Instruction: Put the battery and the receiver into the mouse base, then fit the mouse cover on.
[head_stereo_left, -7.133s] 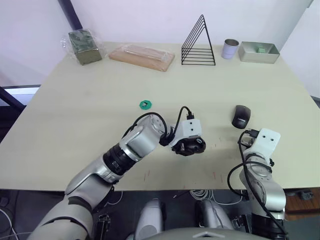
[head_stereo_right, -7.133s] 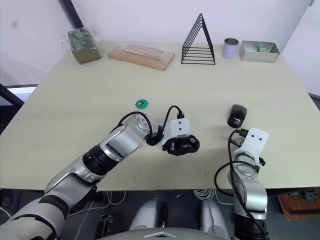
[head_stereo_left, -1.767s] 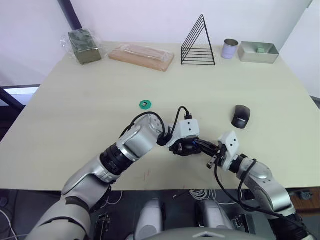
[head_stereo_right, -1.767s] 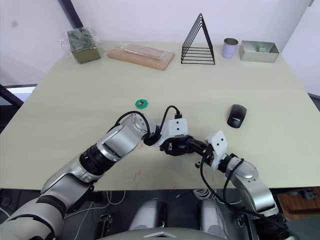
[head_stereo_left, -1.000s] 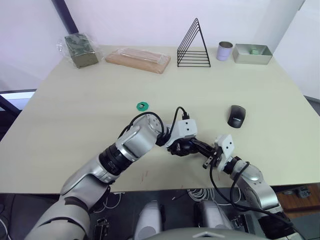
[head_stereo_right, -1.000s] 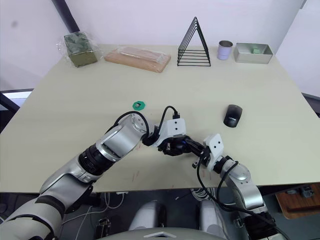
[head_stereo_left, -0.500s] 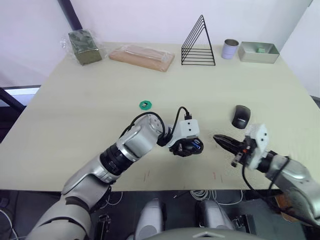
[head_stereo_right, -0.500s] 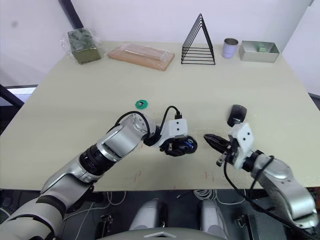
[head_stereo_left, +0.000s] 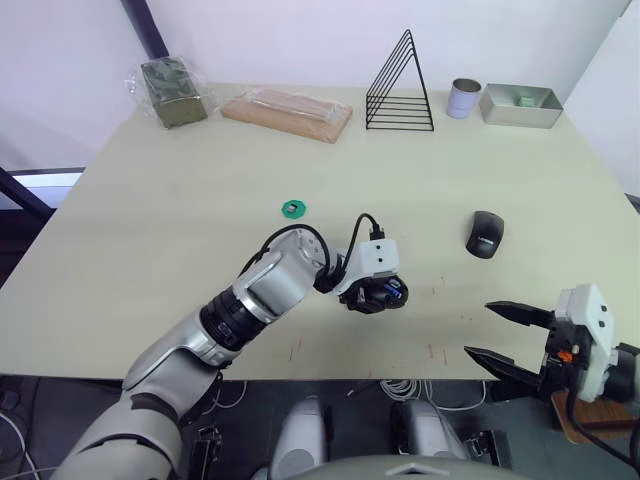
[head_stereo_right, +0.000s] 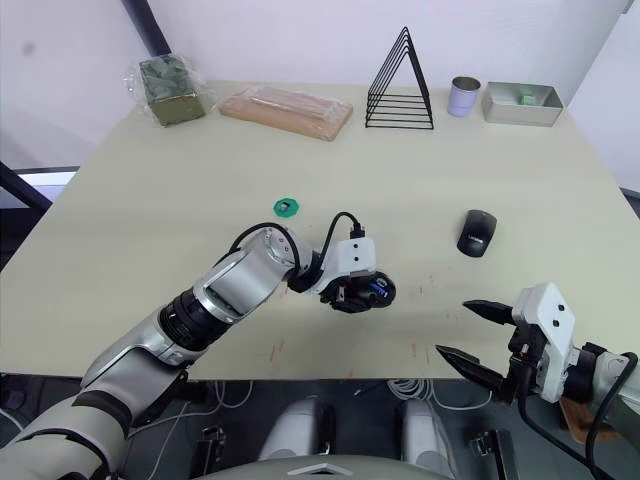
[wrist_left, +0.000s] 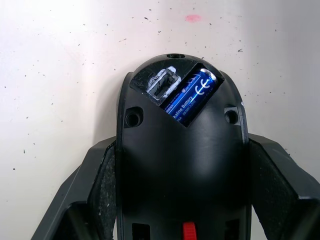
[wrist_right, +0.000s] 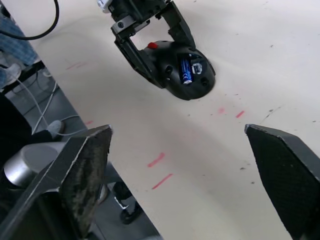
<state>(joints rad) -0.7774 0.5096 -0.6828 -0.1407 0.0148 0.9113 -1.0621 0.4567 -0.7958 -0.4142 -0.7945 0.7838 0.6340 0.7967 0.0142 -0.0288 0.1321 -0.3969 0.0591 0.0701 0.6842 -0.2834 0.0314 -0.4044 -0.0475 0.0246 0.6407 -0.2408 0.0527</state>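
Note:
The black mouse base (wrist_left: 182, 165) rests on the table near its front middle, and my left gripper (head_stereo_left: 378, 295) is shut on its two sides. In its hollow lies the blue battery (wrist_left: 190, 97), with the receiver's slot beside it still empty. The right wrist view also shows the mouse base (wrist_right: 182, 70) and the battery (wrist_right: 185, 70). My right gripper (head_stereo_left: 484, 330) hangs wide open and empty over the table's front edge, well to the right of the base. The smooth dark mouse cover (head_stereo_left: 484, 234) lies by itself on the table, beyond the right gripper.
A small green ring (head_stereo_left: 292, 208) lies left of and beyond the base. Along the far edge stand a bagged green block (head_stereo_left: 172, 92), a wrapped wooden board (head_stereo_left: 287, 107), a black wire rack (head_stereo_left: 400, 85), a tin can (head_stereo_left: 461, 98) and a metal tray (head_stereo_left: 518, 105).
My right gripper has pulled back from the mouse base to the front right edge and opened wide. The left gripper has kept hold of the base, which now shows the battery.

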